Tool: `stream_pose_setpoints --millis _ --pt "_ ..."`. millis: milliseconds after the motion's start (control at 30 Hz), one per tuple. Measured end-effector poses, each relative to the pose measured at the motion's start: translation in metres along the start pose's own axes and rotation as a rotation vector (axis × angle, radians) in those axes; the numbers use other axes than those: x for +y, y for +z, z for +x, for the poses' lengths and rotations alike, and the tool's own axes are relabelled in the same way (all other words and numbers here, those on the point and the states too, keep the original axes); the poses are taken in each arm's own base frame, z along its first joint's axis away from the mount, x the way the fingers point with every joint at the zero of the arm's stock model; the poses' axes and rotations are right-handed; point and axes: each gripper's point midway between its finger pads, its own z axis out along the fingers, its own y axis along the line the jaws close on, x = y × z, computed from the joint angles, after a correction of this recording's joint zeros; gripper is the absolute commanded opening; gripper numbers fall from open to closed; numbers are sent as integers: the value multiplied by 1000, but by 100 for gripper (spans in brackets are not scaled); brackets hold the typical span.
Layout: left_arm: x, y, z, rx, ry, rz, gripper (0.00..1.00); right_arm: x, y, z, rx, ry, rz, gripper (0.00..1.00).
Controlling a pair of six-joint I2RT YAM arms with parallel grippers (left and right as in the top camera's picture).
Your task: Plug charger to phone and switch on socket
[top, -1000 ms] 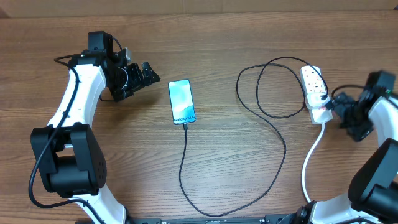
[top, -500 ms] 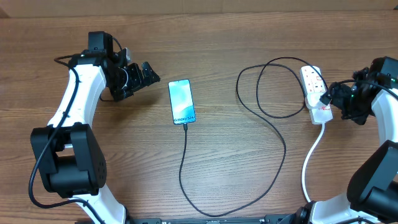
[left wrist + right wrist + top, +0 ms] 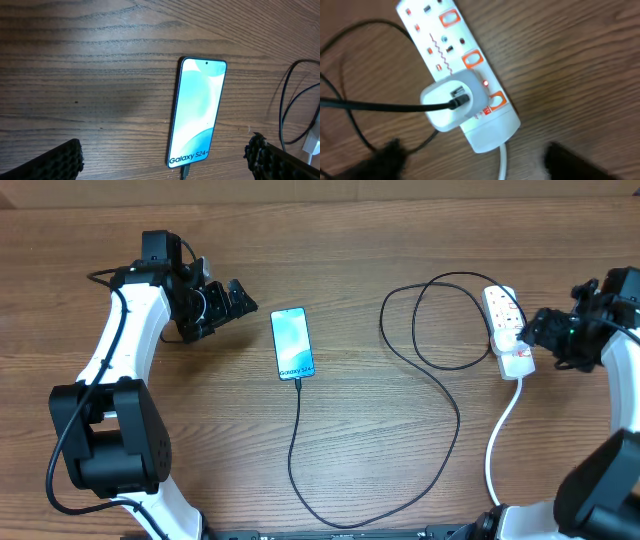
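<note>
The phone [image 3: 292,343] lies flat left of centre with its cyan screen lit; it also shows in the left wrist view [image 3: 197,112]. The charger [image 3: 455,415], a thin black cable, has its connector [image 3: 185,172] in the phone's bottom edge. It loops across the table to a white plug [image 3: 452,102] in the socket [image 3: 503,313]. The socket [image 3: 445,40] is a white strip with orange-red switches, and a small red light [image 3: 485,82] glows beside the plug. My right gripper [image 3: 533,332] is open, its blurred fingers [image 3: 485,162] either side of the strip's lead end. My left gripper [image 3: 240,300] is open and empty, left of the phone [image 3: 165,147].
The socket's white lead [image 3: 500,435] runs from the strip to the table's front edge. The charger's loop [image 3: 420,320] lies just left of the strip. The tabletop is bare wood [image 3: 200,440] elsewhere.
My right gripper has moved up and slightly left, from beside the strip's lead end to close against its right side. The left arm, phone and cable have not moved.
</note>
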Motion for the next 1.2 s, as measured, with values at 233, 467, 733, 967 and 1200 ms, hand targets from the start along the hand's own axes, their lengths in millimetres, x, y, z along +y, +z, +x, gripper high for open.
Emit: stream_pose_setpoints --millis 233,467,733,967,1200 --pt "0 0 0 0 0 0 100 2 -5 9 28 2 -8 100" --pt "0 0 0 0 0 0 100 39 -10 19 59 -109 -223 100" --pt "0 0 0 0 0 0 100 77 -18 25 50 -257 -411 100" --pt "0 0 0 0 0 0 100 86 -20 27 49 -284 -444 100" --pt "0 0 0 0 0 0 100 82 -18 27 50 -288 -420 100"
